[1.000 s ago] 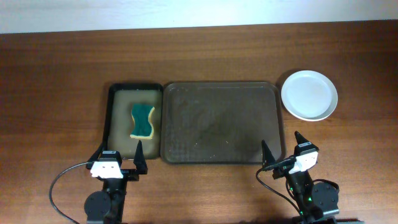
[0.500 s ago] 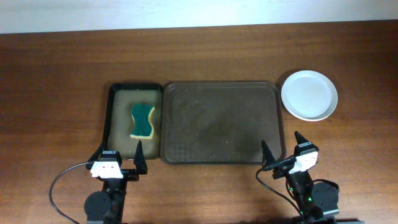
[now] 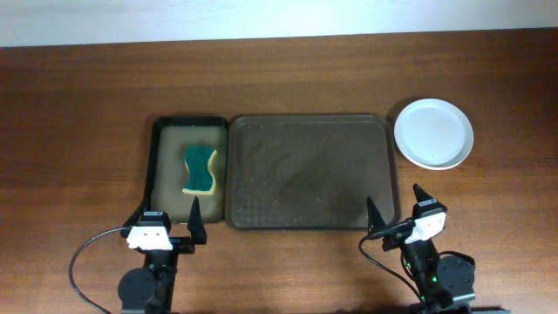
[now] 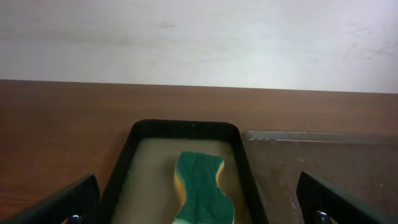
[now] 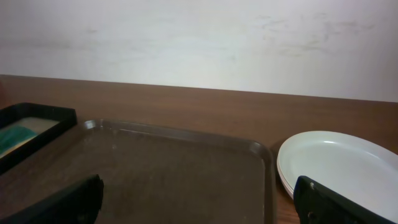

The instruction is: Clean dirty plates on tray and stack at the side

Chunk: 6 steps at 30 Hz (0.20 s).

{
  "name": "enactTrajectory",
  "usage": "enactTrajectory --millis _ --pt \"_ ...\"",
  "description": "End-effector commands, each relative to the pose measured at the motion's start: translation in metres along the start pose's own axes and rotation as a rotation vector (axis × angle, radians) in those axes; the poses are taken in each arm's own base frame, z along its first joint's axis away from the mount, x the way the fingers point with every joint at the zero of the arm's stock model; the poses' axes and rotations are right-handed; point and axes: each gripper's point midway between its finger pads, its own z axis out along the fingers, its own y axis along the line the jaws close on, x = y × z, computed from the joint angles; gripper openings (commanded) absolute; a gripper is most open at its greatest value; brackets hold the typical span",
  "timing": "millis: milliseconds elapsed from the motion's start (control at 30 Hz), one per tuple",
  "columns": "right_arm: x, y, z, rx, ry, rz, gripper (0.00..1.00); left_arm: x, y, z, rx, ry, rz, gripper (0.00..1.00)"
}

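The large dark brown tray (image 3: pixel 307 173) lies mid-table with no plates on it; it also shows in the right wrist view (image 5: pixel 168 174). White plates (image 3: pixel 433 133) sit stacked on the table right of the tray, also visible in the right wrist view (image 5: pixel 339 162). My left gripper (image 3: pixel 167 220) is open and empty at the near edge of the small tray. My right gripper (image 3: pixel 397 208) is open and empty at the large tray's near right corner. In the wrist views the left fingers (image 4: pixel 199 202) and right fingers (image 5: pixel 199 199) stand wide apart.
A smaller black tray (image 3: pixel 162 170) with a green-yellow sponge (image 3: pixel 200 169) lies left of the large tray; the sponge also shows in the left wrist view (image 4: pixel 200 193). A white wall runs along the table's far edge.
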Motion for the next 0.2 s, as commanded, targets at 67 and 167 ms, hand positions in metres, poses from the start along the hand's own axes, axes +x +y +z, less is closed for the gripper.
enactTrajectory --millis 67,167 --pt "0.0024 -0.0002 0.0000 0.003 0.005 0.012 0.98 0.0012 -0.0010 -0.0003 0.007 0.002 0.015 0.99" --pt "0.0025 -0.0002 0.0000 0.003 0.005 0.012 0.98 0.0012 -0.0009 -0.0003 0.006 0.002 0.015 0.99"
